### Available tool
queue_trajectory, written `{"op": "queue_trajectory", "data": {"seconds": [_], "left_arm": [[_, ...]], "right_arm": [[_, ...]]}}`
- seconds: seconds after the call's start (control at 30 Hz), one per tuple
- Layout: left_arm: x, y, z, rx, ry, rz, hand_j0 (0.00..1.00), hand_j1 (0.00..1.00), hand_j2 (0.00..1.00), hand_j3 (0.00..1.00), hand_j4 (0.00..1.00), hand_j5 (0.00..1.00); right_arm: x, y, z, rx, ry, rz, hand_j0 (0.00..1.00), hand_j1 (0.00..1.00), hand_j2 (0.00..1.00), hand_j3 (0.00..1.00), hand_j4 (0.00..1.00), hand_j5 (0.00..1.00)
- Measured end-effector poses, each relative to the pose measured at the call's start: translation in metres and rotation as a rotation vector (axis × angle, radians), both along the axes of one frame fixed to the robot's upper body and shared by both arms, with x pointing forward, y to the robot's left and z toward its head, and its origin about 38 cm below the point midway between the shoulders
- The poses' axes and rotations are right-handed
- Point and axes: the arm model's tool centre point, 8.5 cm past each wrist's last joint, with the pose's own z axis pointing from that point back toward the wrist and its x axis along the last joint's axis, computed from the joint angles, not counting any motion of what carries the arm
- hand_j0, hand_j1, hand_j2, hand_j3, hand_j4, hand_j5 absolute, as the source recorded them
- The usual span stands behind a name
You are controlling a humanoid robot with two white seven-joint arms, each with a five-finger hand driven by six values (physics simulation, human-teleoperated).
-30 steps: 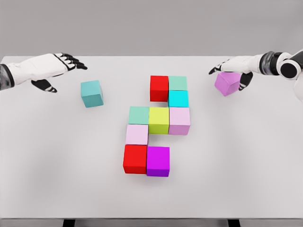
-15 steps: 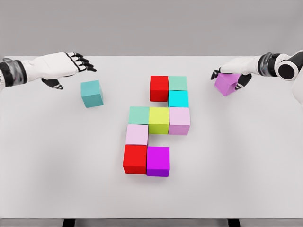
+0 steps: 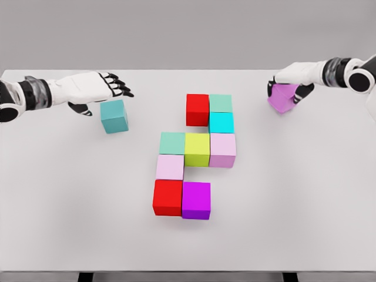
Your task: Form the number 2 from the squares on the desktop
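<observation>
progress: nine squares forming the 2 at worktop (image 3: 70,194) centre | left hand (image 3: 97,88) hovering spread beside teal square (image 3: 114,116) at 10 o'clock | right hand (image 3: 291,79) closing around violet square (image 3: 282,97) at 2 o'clock | both awaiting placement

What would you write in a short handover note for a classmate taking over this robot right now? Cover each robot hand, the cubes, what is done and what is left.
Left robot hand: open, above and just behind the loose teal cube, holding nothing.
Right robot hand: closed over the loose purple cube at the table's far right.
Done: nine cubes sit joined mid-table, from the red cube at the top to the magenta cube at the bottom.
Left: bring both loose cubes into the figure.
</observation>
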Motion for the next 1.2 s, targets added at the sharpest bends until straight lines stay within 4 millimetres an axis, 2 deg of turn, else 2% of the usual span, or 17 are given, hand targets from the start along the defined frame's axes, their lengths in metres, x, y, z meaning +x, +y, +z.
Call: {"op": "queue_trajectory", "data": {"seconds": [0.13,0.3,0.4,0.57,0.67,0.7,0.87,1.2], "left_arm": [[0.000,-0.004,-0.004,0.007,0.004,-0.008,1.00,1.00,1.00,1.00,1.00,1.00],[0.001,0.000,-0.010,0.016,0.013,0.006,1.00,1.00,1.00,1.00,1.00,1.00],[0.003,0.001,-0.015,0.019,0.020,0.018,1.00,1.00,1.00,1.00,1.00,1.00],[0.006,-0.002,-0.018,0.021,0.024,0.024,1.00,1.00,1.00,1.00,1.00,1.00],[0.007,-0.007,-0.019,0.018,0.025,0.018,1.00,1.00,1.00,1.00,1.00,1.00],[0.007,-0.008,-0.020,0.017,0.027,0.016,1.00,1.00,1.00,1.00,1.00,1.00],[0.008,-0.019,-0.022,0.014,0.028,-0.002,1.00,1.00,1.00,1.00,1.00,1.00],[0.006,-0.028,-0.031,0.014,0.047,-0.017,1.00,1.00,1.00,1.00,1.00,1.00]], "right_arm": [[-0.006,-0.008,0.014,-0.015,-0.042,0.022,0.56,0.56,0.56,0.56,0.56,0.56],[-0.025,-0.023,0.020,-0.048,-0.075,0.057,0.56,0.56,0.56,0.56,0.56,0.56],[-0.043,-0.030,0.020,-0.068,-0.087,0.093,0.56,0.56,0.56,0.56,0.56,0.56],[-0.068,-0.039,0.036,-0.100,-0.125,0.149,0.56,0.56,0.56,0.56,0.56,0.56],[-0.090,-0.047,0.029,-0.101,-0.113,0.173,0.55,0.55,0.55,0.55,0.55,0.55],[-0.097,-0.047,0.033,-0.106,-0.122,0.186,0.55,0.55,0.55,0.55,0.55,0.55],[-0.120,-0.041,0.056,-0.132,-0.173,0.254,0.55,0.55,0.55,0.55,0.55,0.55],[-0.167,-0.022,0.053,-0.171,-0.153,0.390,0.53,0.53,0.53,0.53,0.53,0.53]]}}
